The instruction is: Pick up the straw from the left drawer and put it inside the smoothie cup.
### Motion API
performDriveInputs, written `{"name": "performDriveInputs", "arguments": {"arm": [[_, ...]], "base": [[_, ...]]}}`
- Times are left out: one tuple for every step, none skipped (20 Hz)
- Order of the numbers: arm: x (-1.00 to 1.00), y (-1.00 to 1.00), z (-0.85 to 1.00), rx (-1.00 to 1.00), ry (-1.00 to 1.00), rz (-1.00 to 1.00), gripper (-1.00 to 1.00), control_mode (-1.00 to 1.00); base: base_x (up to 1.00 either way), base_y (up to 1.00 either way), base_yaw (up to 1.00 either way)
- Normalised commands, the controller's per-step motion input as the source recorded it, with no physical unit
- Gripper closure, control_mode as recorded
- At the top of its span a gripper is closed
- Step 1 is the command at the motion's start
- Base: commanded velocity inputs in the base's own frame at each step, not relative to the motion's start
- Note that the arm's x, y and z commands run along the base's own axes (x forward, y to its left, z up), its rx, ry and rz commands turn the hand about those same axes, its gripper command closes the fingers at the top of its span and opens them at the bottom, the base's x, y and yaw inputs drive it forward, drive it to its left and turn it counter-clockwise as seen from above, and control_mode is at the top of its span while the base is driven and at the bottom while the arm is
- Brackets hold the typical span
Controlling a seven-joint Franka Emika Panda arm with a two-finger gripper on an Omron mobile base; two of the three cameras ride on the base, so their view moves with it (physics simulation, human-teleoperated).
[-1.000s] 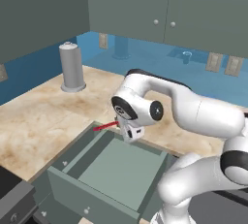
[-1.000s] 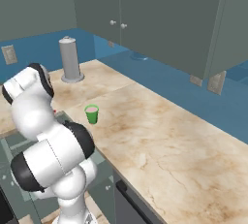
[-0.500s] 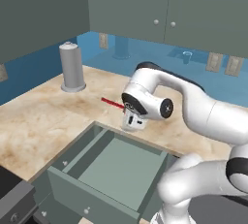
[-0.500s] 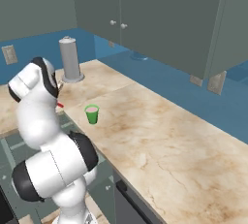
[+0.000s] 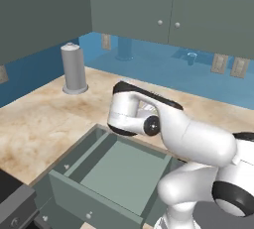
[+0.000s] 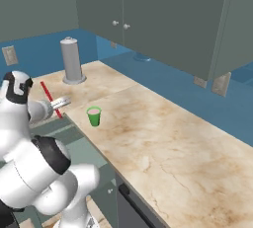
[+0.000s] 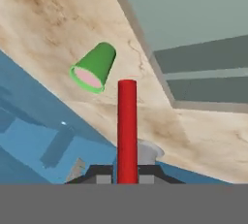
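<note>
Now the jaws (image 7: 127, 178) are clamped tight on the straw (image 7: 127, 131), which runs straight out ahead of them. The smoothie cup (image 6: 94, 116) stands on the desk (image 6: 163, 138) beyond the straw's tip — apart from it, bare desk around. The left drawer (image 5: 116, 166) hangs open below.

Straw (image 7: 127, 126) is solid bright red, and the cup (image 6: 94, 116) is bright green with pale pink at the top. Counter (image 6: 163, 138) is beige marble with brown veins. Drawer (image 5: 114, 166) at lower left is grey-green, the canister (image 5: 74, 68) is plain grey, and the wall (image 5: 163, 74) is blue.
</note>
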Motion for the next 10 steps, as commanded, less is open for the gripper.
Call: {"name": "performDriveInputs", "arguments": {"arm": [[0.0, 0.0, 0.06, 0.54, 0.4, -0.39, 1.0, -1.0], [0.06, -0.05, 0.05, 0.57, 0.39, -0.33, 1.0, -1.0], [0.14, -0.06, 0.05, 0.58, 0.36, -0.3, 1.0, -1.0], [0.24, -0.1, 0.06, 0.59, 0.31, -0.26, 1.0, -1.0], [0.29, -0.19, 0.06, 0.6, 0.2, -0.22, 1.0, -1.0], [0.31, -0.29, 0.06, 0.6, 0.17, -0.19, 1.0, -1.0], [0.36, -0.37, 0.09, 0.56, 0.12, -0.17, 1.0, -1.0], [0.34, -0.4, 0.12, 0.53, 0.1, -0.16, 1.0, -1.0], [0.31, -0.44, 0.14, 0.51, 0.07, -0.15, 1.0, -1.0], [0.27, -0.49, 0.11, 0.47, 0.0, -0.14, 1.0, -1.0]], "base": [[0.0, 0.0, 0.0], [0.0, 0.0, 0.0], [0.0, 0.0, 0.0], [0.0, 0.0, 0.0], [0.0, 0.0, 0.0], [0.0, 0.0, 0.0], [0.0, 0.0, 0.0], [0.0, 0.0, 0.0], [0.0, 0.0, 0.0], [0.0, 0.0, 0.0]]}}
